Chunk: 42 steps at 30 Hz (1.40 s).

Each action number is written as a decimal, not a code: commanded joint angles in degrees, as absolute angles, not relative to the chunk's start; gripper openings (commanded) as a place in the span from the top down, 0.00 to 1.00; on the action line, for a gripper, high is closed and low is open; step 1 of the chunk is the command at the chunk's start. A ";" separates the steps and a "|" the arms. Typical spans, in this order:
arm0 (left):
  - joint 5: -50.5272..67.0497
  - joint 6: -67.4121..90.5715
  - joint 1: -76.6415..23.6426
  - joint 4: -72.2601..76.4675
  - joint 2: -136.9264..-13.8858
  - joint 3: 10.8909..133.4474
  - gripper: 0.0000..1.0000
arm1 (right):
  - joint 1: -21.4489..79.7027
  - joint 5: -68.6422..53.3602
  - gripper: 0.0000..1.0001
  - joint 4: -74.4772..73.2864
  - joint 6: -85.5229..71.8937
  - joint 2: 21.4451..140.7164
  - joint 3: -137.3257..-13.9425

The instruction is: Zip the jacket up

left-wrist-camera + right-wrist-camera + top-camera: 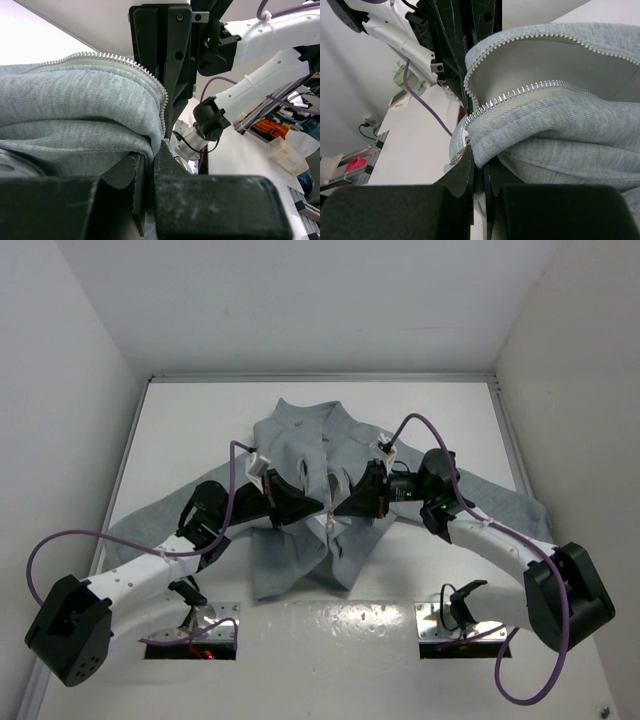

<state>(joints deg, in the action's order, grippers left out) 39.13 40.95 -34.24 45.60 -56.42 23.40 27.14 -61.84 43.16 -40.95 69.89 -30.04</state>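
The light grey fleece jacket [300, 445] lies spread on the white table, collar far, its front open. My left gripper [318, 508] and right gripper [340, 508] meet tip to tip at the lower middle of the front. In the left wrist view my left gripper [150, 157] is shut on the jacket's left front edge [75, 115], with the pale zipper teeth [161, 102] running down into the jaws. In the right wrist view my right gripper [479, 162] is shut on the right front edge [545, 135], beside a metal zipper piece [466, 142].
The jacket's sleeves spread out to the left [150, 520] and to the right [510, 505] under my arms. White walls close the table on three sides. Two metal base plates [455, 625] sit at the near edge.
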 commanded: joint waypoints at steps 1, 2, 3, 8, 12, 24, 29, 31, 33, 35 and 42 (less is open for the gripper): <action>40.61 40.25 -35.77 46.49 -56.34 24.35 1.00 | 27.33 -62.05 1.00 47.29 -39.64 69.61 -33.57; 41.21 40.25 -35.77 45.97 -56.34 24.35 1.00 | 27.16 -62.05 1.00 47.29 -39.64 69.70 -33.66; 41.22 40.25 -35.77 45.97 -56.34 24.35 1.00 | 27.25 -62.05 1.00 47.55 -39.55 69.70 -33.84; 42.36 40.25 -36.30 44.03 -56.34 24.35 1.00 | 27.07 -61.61 1.00 47.81 -38.42 69.70 -34.71; 42.89 39.30 -36.30 42.81 -56.34 23.82 1.00 | 26.55 -60.56 1.00 46.50 -37.09 69.44 -34.63; 45.08 23.57 -39.37 33.85 -52.56 25.13 1.00 | 25.05 -60.82 1.00 44.39 -35.42 68.99 -32.35; 45.09 11.96 -41.48 24.88 -52.56 27.33 1.00 | 25.05 -61.78 1.00 45.00 -36.30 68.64 -32.17; 43.95 10.12 -42.01 21.28 -52.56 27.86 1.00 | 24.96 -61.79 1.00 45.09 -36.65 68.64 -32.52; 43.42 9.05 -42.01 18.91 -52.56 27.86 1.00 | 25.05 -62.75 1.00 45.70 -36.91 68.38 -32.69; 42.19 7.83 -42.01 17.85 -52.56 28.39 1.00 | 25.14 -63.19 1.00 45.79 -37.26 68.12 -32.78; 40.08 5.54 -42.01 12.31 -53.17 28.92 1.00 | 25.22 -63.63 1.00 45.44 -38.32 65.92 -31.64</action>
<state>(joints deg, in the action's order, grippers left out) 38.59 8.64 -40.69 20.43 -52.86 28.58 25.65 -64.69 38.83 -37.60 69.43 -30.55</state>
